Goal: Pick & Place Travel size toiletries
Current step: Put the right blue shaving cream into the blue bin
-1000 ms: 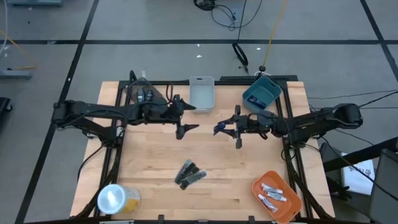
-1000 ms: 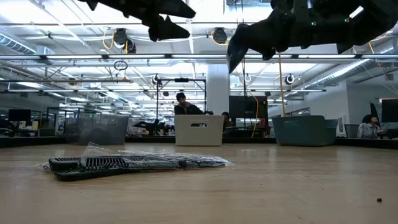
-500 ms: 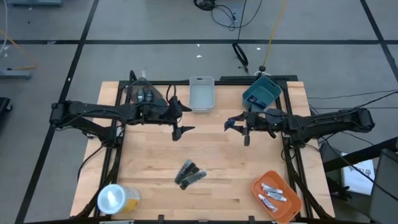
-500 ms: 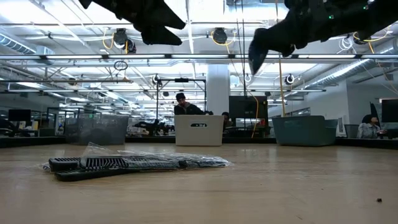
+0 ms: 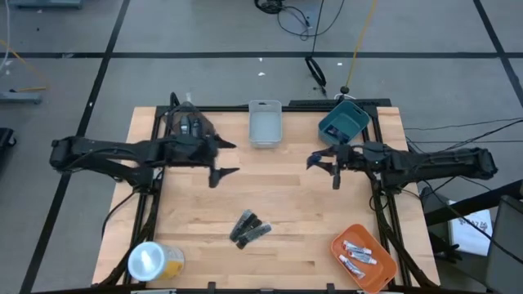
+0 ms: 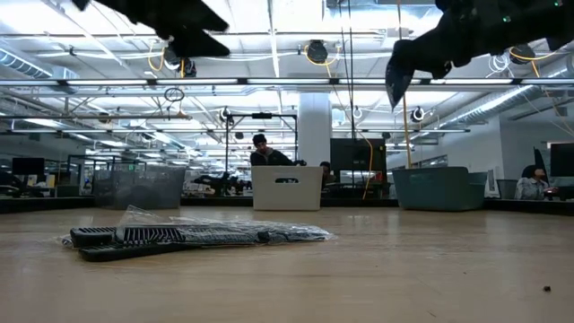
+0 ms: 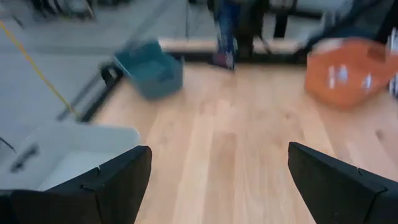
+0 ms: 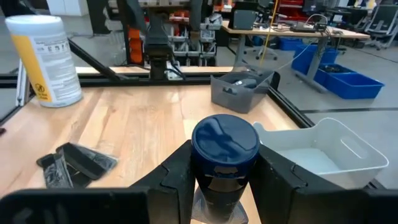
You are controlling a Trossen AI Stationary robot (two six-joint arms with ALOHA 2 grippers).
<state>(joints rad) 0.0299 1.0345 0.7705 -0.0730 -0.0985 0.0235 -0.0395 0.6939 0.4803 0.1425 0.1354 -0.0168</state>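
The right gripper (image 8: 224, 180) clamps a dark blue toiletry bottle (image 8: 224, 152) above the tabletop, right of its middle, near the teal bin (image 5: 343, 124). The left gripper (image 5: 219, 159) hangs wide open, empty, near the left edge.

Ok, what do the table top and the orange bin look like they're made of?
Table top: looks like wood, pale butcher-block planks with visible grain and a light sheen. Orange bin: probably moulded plastic, with uniform colour and rounded corners; its finish is hard to judge.
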